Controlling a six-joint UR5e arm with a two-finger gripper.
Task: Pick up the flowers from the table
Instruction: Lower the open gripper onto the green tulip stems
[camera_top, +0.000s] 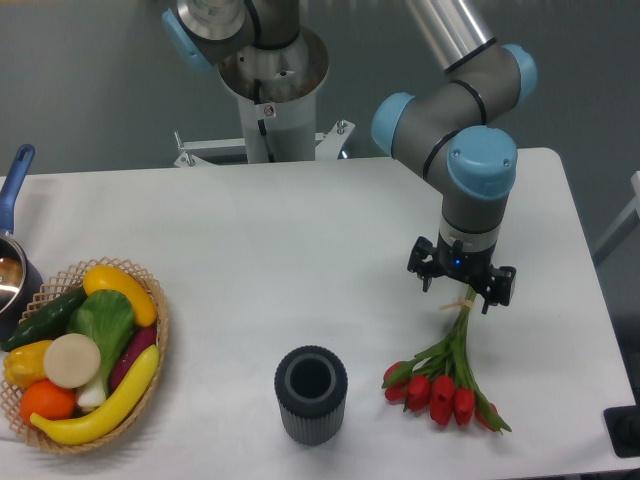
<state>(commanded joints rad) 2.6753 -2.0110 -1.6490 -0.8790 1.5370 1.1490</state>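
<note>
Fingers (468, 297) of the gripper (463, 299) point straight down from the camera's high view and meet the top ends of the stems, just under the dark gripper body with its small blue light. Whether they are clamped on the stems or only resting around them cannot be told, since the fingertips are hidden beneath the gripper housing and the stem ends vanish under it.

Below the fingers, toward the near edge, lie the flowers (445, 385): green stems run down and fan out into leaves, and the red tulip heads cluster at the far end from the fingers, some spreading to the left, others to the right. The heads appear to rest on the table (300, 260), though it is hard to tell if any part is lifted.

Left of the flower heads, and down-left of the fingers, a dark ribbed cup (311, 394) stands upright with its mouth open to the camera, apart from the blooms. Far to the left of the fingers sits a wicker basket (155, 335) holding fake vegetables and fruit in yellow, green, orange and purple. Beyond the basket, at the left edge, a pot with a blue handle (16, 175) shows partly.
</note>
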